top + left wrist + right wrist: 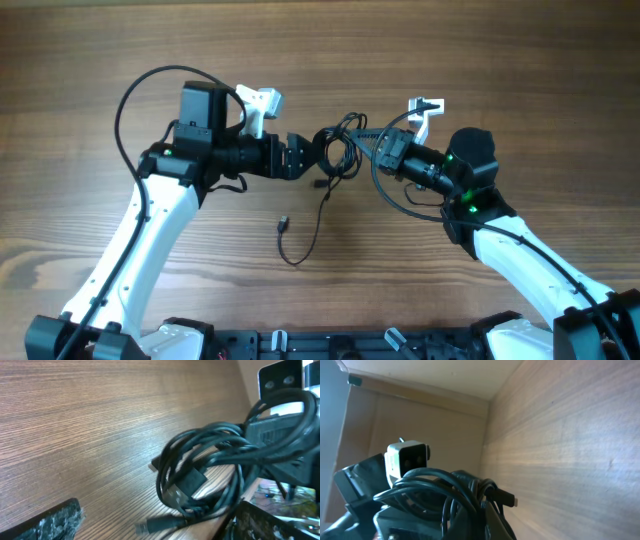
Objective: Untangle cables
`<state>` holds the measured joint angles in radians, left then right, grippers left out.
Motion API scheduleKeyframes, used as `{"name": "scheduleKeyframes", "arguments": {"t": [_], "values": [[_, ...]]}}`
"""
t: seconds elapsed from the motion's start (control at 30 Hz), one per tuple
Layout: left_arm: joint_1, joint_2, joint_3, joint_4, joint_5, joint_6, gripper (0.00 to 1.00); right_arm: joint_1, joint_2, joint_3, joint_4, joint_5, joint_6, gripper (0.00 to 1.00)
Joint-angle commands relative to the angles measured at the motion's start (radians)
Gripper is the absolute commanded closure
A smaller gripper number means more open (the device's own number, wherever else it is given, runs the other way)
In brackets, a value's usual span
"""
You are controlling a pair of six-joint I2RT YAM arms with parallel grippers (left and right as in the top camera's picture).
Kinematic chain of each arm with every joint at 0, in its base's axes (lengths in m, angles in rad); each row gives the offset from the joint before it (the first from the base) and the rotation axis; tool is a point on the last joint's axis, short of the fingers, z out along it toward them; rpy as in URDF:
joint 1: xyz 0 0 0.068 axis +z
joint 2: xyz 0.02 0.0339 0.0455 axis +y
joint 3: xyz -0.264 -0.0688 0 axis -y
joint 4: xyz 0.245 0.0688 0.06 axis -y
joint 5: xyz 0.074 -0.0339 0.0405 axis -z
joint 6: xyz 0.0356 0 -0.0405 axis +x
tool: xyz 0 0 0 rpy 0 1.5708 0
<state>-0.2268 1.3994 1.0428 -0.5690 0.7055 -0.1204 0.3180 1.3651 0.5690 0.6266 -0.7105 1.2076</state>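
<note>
Knotted cables point(340, 150) between the two arms, upper middle of the overhead view.
The right jaws are clamped shut on the right side of the bundle. The left jaws stand wide apart at its left side, with loops between them but nothing gripped. One loose strand trails down the wooden tabletop point(500, 60) to a small plug point(283, 222) below centre.

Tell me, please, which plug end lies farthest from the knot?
The plug lying alone, lowest in the overhead view; the others sit right by the knot.
</note>
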Motion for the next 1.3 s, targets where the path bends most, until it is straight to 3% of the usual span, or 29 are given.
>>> {"name": "scheduleKeyframes", "arguments": {"t": [0.0, 0.07, 0.2, 0.3, 0.37, 0.43, 0.47, 0.6, 0.73, 0.83, 1.0, 1.13, 1.17, 1.27], "values": [[-0.034, -0.002, -0.065, 0.104, -0.048, -0.057, 0.00, -0.002, 0.005, 0.014, 0.016, -0.043, 0.085, 0.96], [-0.050, 0.000, -0.097, 0.171, -0.045, -0.076, 0.00, -0.002, 0.005, 0.014, 0.016, -0.052, 0.107, 0.96], [-0.067, 0.017, -0.126, 0.216, -0.046, -0.076, 0.21, -0.002, 0.005, 0.014, 0.021, -0.059, 0.132, 0.96], [-0.073, 0.053, -0.127, 0.283, -0.046, -0.132, 0.25, -0.002, 0.005, 0.014, 0.025, -0.098, 0.138, 0.96], [-0.092, 0.091, -0.127, 0.328, -0.045, -0.155, 0.51, -0.002, 0.005, 0.014, 0.024, -0.099, 0.122, 0.95], [-0.111, 0.113, -0.127, 0.333, -0.045, -0.162, 0.89, -0.002, 0.006, 0.014, 0.023, -0.038, -0.005, 0.95], [-0.114, 0.112, -0.127, 0.329, -0.043, -0.165, 0.96, -0.002, 0.005, 0.014, 0.023, -0.013, -0.059, 0.96], [-0.072, 0.065, -0.127, 0.325, 0.098, -0.176, 0.96, -0.002, 0.006, 0.014, -0.015, 0.193, -0.349, 0.95], [-0.005, 0.011, -0.127, 0.303, 0.253, -0.176, 0.96, -0.003, 0.006, 0.014, -0.151, 0.456, -0.437, 0.95], [0.056, -0.030, -0.127, 0.226, 0.271, -0.171, 0.96, -0.019, 0.006, 0.014, -0.195, 0.566, -0.545, 0.96], [0.158, -0.105, -0.127, 0.142, 0.272, -0.119, 0.96, -0.139, 0.005, 0.014, -0.224, 0.568, -0.606, 0.95], [0.196, -0.115, -0.127, 0.142, 0.266, -0.119, 0.94, -0.180, 0.005, 0.014, -0.224, 0.353, -0.600, 0.96], [0.196, -0.115, -0.127, 0.142, 0.266, -0.119, 0.76, -0.180, 0.005, 0.014, -0.222, 0.294, -0.587, 0.95], [0.188, -0.111, -0.127, 0.142, 0.266, -0.119, 0.34, -0.180, 0.005, 0.014, -0.207, -0.017, -0.516, 0.95]]}}
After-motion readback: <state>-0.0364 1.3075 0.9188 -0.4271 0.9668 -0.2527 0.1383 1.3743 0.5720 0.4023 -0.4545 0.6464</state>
